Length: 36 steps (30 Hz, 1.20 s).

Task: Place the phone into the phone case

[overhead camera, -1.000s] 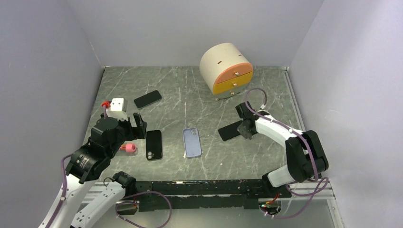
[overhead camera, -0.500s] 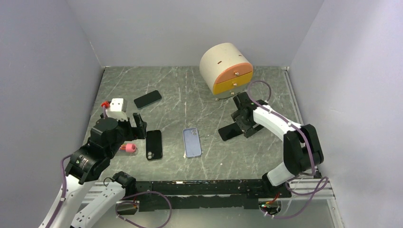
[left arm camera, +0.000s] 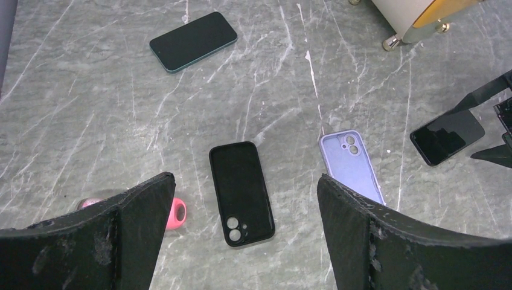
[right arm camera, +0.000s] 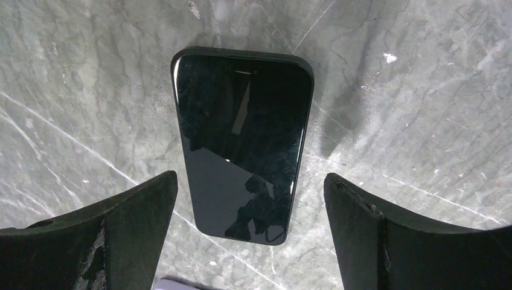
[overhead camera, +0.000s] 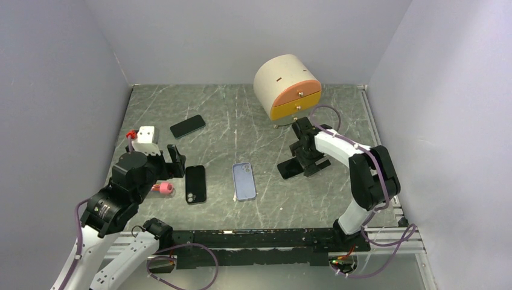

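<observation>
A black phone (overhead camera: 290, 168) lies flat, screen up, on the marble table right of centre. My right gripper (overhead camera: 307, 159) hangs open just over its near end; the wrist view has the phone (right arm camera: 241, 139) between the spread fingers (right arm camera: 130, 223), touching neither. An empty black phone case (overhead camera: 195, 183) lies at left centre, with a lilac case (overhead camera: 244, 180) to its right. My left gripper (overhead camera: 174, 158) is open above the black case (left arm camera: 241, 193), holding nothing. The lilac case (left arm camera: 350, 166) and the phone (left arm camera: 447, 136) also show there.
A second dark phone (overhead camera: 188, 126) lies at the back left. A round beige cabinet with orange drawers (overhead camera: 287, 89) stands behind the right gripper. A pink ring-shaped piece (overhead camera: 163, 188) sits by the left arm.
My right gripper has gone from shut at the phone's right end to wide open, turned over the phone, which now lies free on the table. The left arm has barely shifted.
</observation>
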Available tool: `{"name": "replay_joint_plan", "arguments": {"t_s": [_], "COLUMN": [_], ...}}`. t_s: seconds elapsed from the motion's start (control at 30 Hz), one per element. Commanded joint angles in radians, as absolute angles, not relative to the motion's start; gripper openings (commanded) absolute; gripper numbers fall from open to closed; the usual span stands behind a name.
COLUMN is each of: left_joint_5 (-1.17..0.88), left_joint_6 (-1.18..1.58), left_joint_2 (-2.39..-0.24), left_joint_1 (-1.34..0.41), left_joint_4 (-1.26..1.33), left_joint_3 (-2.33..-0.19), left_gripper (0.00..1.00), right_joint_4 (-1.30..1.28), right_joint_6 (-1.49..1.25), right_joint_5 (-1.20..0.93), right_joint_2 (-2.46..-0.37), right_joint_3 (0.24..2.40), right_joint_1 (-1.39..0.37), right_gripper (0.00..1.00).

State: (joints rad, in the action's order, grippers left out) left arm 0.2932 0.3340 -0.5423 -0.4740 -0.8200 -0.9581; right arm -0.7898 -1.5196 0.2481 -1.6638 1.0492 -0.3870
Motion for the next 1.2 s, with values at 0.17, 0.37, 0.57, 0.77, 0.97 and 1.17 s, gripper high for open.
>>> {"name": "replay_joint_plan", "arguments": {"t_s": [0.17,0.37,0.57,0.77,0.97,1.17], "left_joint_5": [0.290,0.296,0.295,0.297,0.299,0.299], "left_joint_6": [0.324,0.326,0.325,0.325,0.326,0.325], "left_joint_2": [-0.533,-0.533,-0.534,-0.534,-0.535,-0.542], "left_joint_1": [-0.476,-0.477,-0.477,-0.477,-0.477,-0.477], "left_joint_4": [-0.780,-0.786,-0.783,-0.784,-0.784,-0.783], "left_joint_3": [-0.965,-0.967,-0.965,-0.966,-0.966,-0.966], "left_gripper": [0.93,0.93,0.93,0.93,0.93,0.92], "right_joint_4": [-0.752,-0.810,-0.863,-0.902,-0.886,-0.881], "right_joint_6": [-1.546,-1.583,-1.625,-1.634,-1.632,-1.638], "right_joint_5": [0.245,0.243,0.262,0.257,0.249,0.242], "right_joint_2": [-1.723,-1.770,-1.773,-1.802,-1.824,-1.845], "right_joint_3": [1.102,1.136,1.149,1.173,1.170,1.178], "right_joint_1": [-0.404,-0.412,-0.412,-0.412,-0.412,-0.413], "right_gripper": [0.93,0.91,0.89,0.89,0.88,0.86]}}
